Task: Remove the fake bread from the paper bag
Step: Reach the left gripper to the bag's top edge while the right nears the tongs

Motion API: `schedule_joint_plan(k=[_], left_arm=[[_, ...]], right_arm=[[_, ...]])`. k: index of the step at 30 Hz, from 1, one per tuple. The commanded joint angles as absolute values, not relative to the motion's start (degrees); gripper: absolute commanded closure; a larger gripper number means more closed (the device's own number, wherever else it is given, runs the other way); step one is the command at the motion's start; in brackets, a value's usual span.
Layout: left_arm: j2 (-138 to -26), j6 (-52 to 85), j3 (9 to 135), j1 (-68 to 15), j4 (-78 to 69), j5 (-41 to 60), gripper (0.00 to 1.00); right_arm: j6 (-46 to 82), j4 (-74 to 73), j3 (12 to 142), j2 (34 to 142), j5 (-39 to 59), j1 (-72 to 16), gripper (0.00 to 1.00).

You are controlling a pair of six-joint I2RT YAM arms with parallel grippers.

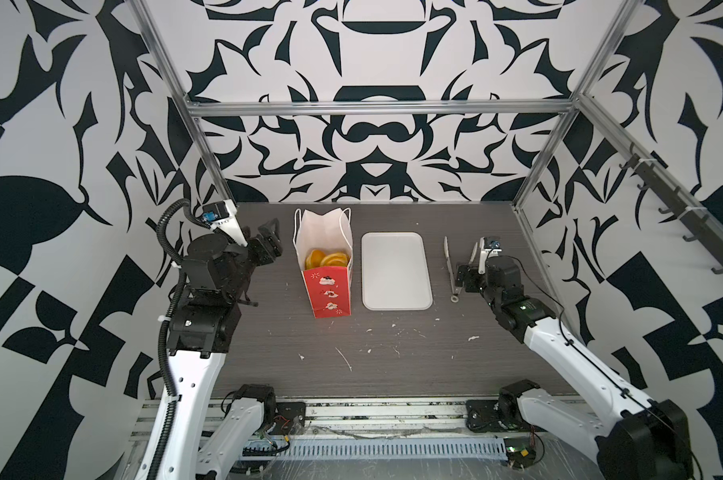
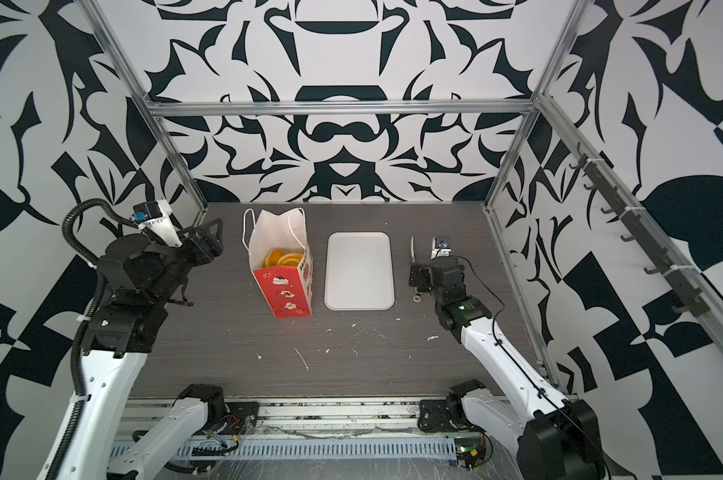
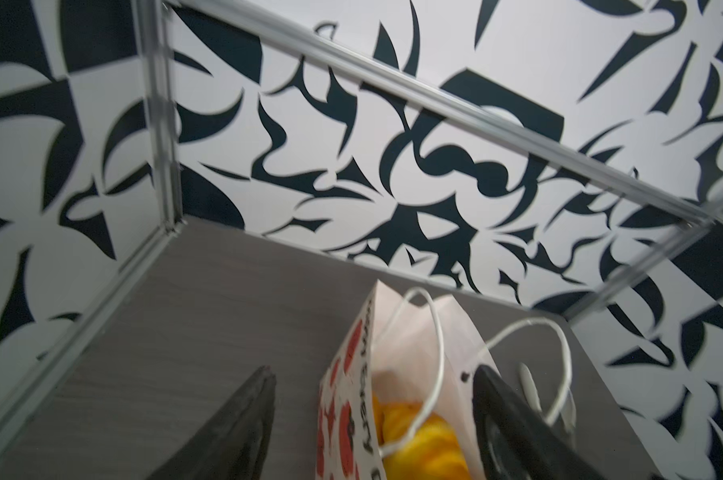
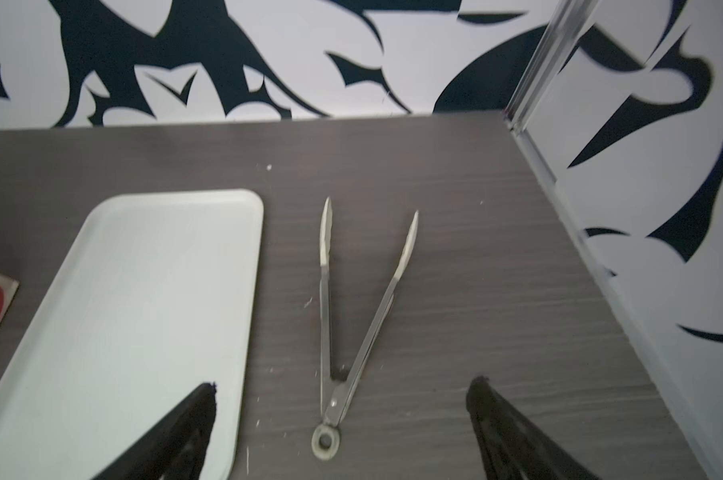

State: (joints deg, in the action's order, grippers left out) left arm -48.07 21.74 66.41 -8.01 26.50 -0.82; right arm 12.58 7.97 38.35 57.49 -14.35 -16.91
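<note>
Paper bag stands upright on desk, just right of left claw, not touching it. Fake bread lies inside the bag, low down. Tray lies flat beside the bag, between it and right claw. Tongs lie on the desk right of the tray, under the right claw, ring end toward it and tips pointing away.

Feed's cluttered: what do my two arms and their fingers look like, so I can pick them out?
The left arm has white link shells and black joint housings, with a ribbed black cable conduit zip-tied alongside. The right arm matches, but carries a thin black wire and a green light near its wrist. The fingers are black, tapered and triangular.
</note>
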Motion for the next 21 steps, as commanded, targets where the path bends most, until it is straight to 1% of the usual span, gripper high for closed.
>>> schedule_joint_plan(k=[1,3,7,12,16,18,21], left_arm=[[-49.6,23.4,68.5,-8.7,41.8,9.4,0.24],[-51.4,22.3,69.4,-10.1,43.3,9.5,0.25],[-54.9,21.7,70.3,-13.2,45.0,2.1,0.27],[-59.2,22.5,70.4,-14.1,43.1,-1.5,0.28],[-61.1,23.5,70.2,-14.1,40.4,-5.4,0.33],[-62.3,23.6,70.5,-14.1,39.4,-6.0,0.35],[-64.8,23.7,71.5,-14.2,38.8,-5.4,0.35]], right_arm=[[14.7,12.9,38.0,55.7,-12.4,-17.2,0.04],[14.3,12.5,37.6,55.9,-12.8,-17.1,0.04],[14.2,12.5,37.5,56.2,-12.9,-17.1,0.04],[14.4,11.7,36.3,55.7,-13.1,-17.1,0.04],[14.5,11.6,35.6,55.2,-13.4,-17.1,0.04],[14.3,11.6,35.3,55.2,-13.6,-17.1,0.04],[14.2,11.2,34.7,55.3,-13.7,-17.1,0.04]])
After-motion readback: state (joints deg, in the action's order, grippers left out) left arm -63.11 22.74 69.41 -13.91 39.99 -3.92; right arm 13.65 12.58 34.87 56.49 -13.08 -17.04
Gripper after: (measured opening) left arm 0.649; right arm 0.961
